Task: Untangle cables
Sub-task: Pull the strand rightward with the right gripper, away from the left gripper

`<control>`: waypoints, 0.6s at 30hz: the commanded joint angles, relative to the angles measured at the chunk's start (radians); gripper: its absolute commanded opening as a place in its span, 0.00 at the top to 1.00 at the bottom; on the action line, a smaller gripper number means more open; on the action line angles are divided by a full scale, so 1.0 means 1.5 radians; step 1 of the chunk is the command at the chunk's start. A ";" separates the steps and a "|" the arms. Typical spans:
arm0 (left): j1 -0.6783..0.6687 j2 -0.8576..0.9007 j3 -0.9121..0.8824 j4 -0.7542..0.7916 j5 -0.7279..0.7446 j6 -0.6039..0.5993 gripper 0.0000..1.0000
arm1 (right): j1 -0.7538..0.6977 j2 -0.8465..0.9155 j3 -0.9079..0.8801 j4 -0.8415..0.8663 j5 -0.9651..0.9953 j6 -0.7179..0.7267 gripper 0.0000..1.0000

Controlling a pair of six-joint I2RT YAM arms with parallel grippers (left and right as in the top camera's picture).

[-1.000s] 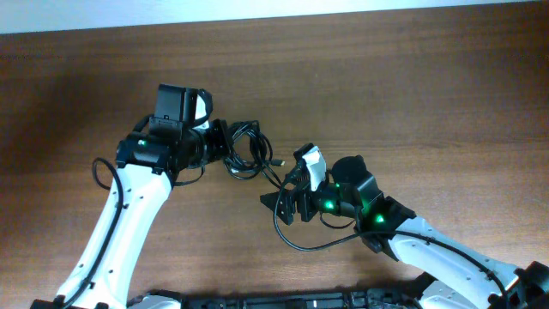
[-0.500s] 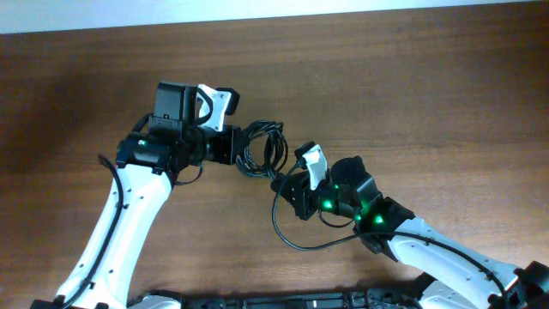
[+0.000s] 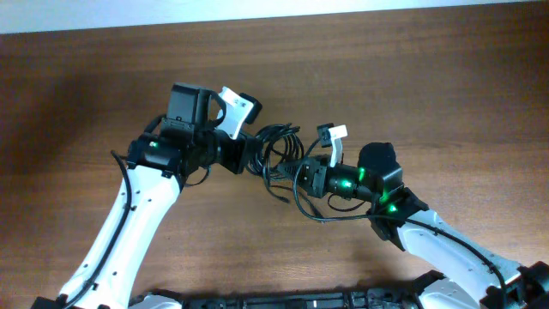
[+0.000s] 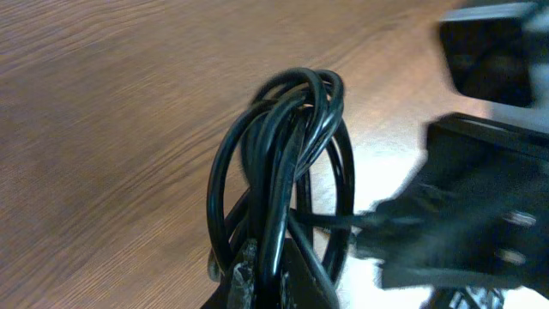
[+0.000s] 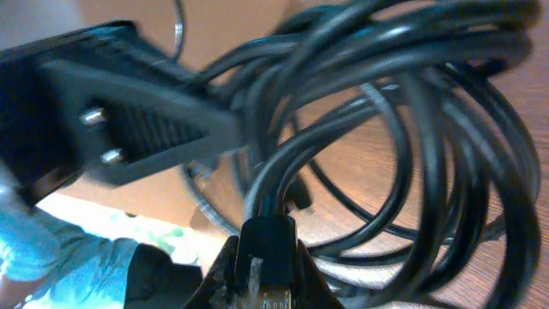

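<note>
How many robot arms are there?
2. The left arm reaches in from the lower left of the overhead view, and the right arm from the lower right. They meet at the bundle of cables in the middle.

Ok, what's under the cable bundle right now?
Through the loops of the cable bundle, only wooden table shows. Its bottom end is hidden by the left gripper pinching it.

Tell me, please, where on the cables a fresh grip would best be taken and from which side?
Probably the cables at the free top of their coil: it arches up from the left gripper, which pinches its bottom, while the right gripper crowds one flank. Come from the open side opposite that gripper, closing across the strands.
</note>
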 commanded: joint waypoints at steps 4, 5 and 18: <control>-0.046 -0.011 0.002 0.001 0.119 0.034 1.00 | 0.001 0.065 0.008 0.006 0.151 0.005 0.96; -0.046 -0.011 0.002 0.001 0.134 0.033 1.00 | 0.001 0.067 0.008 0.006 0.152 0.005 0.95; 0.086 -0.011 0.002 -0.015 0.165 0.071 1.00 | -0.205 0.006 0.008 -0.021 -0.183 -0.111 0.29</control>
